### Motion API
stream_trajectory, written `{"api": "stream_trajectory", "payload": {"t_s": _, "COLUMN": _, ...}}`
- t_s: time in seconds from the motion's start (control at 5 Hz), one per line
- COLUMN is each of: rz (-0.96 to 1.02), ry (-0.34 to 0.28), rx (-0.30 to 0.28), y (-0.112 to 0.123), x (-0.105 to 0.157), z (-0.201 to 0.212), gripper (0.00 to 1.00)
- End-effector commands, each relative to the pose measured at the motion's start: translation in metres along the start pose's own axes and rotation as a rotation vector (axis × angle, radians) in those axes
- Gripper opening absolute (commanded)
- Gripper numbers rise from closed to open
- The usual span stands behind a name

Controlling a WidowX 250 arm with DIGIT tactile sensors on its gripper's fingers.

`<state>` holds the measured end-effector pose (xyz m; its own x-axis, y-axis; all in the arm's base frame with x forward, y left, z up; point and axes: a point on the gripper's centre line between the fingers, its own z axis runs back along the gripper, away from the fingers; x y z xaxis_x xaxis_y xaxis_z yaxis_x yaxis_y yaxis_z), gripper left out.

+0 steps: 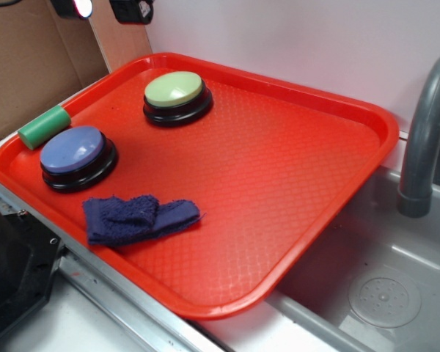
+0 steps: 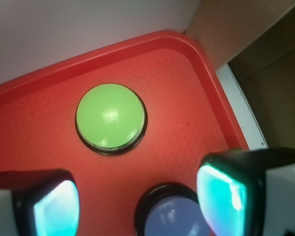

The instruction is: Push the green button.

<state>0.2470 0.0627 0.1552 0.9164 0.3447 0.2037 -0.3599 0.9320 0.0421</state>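
Tool (image 2: 137,201) jaws apart, high over tray (image 2: 49,147), green button (image 2: 111,118) unobstructed near far rim

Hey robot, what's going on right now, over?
Gripper open, above the blue-purple button, touching nothing. Green button ahead on the red tray, not yet pressed. Nothing blocks it.

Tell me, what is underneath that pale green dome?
The green button sits on a black round base, which rests on the red tray. The tray surface directly beneath the base is covered, so nothing there can be seen.
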Motion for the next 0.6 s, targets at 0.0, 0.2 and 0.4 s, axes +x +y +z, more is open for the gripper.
{"api": "stream_trajectory", "payload": {"t_s": 0.0, "rz": -0.004, "ry": -0.086, "rx": 0.013, "y": -0.001, "x": -0.002, "z": 0.032, "gripper": 1.00}}
{"api": "stream_trajectory", "payload": {"t_s": 0.2, "rz": 0.011, "ry": -0.094, "rx": 0.018, "y": -0.001, "x": -0.007, "z": 0.039, "gripper": 1.00}}
{"api": "stream_trajectory", "payload": {"t_s": 0.4, "rz": 0.050, "ry": -0.061, "rx": -0.004, "y": 0.005, "x": -0.013, "z": 0.047, "gripper": 1.00}}
